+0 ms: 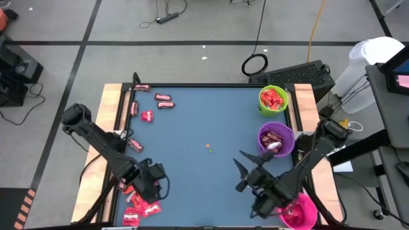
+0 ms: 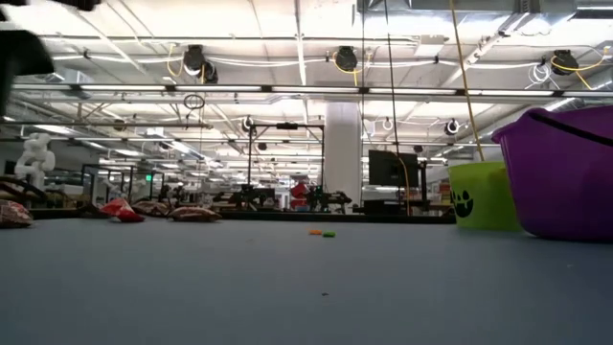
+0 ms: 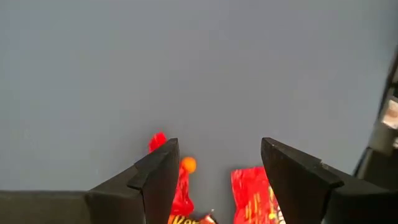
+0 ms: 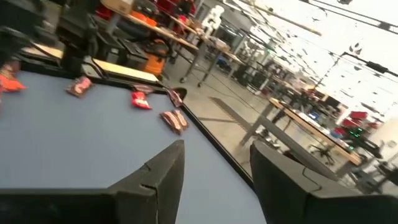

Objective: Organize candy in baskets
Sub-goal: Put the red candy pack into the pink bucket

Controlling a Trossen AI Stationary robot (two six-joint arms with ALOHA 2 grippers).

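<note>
Loose candy lies along the table's left side: maroon pieces (image 1: 165,101) at the far left, one (image 1: 135,145) at mid left, and a red pile (image 1: 137,206) at the near left. My left gripper (image 1: 146,190) hangs open above that pile, pointing steeply down. In its wrist view, red wrappers (image 3: 252,193) lie below the gap between its fingers (image 3: 217,152). My right gripper (image 1: 241,171) is open and empty (image 4: 214,149). It points level toward the table's left, beside the pink basket (image 1: 300,214). The purple basket (image 1: 276,139) holds maroon candy and the green basket (image 1: 273,98) holds red candy.
Tiny orange and green dots (image 1: 208,148) lie mid-table, and one orange dot (image 3: 188,165) lies by the red pile. The baskets stand in a row along the right edge, and the green basket (image 2: 484,195) and purple basket (image 2: 560,172) also show in the low view. Bare blue mat spans the middle.
</note>
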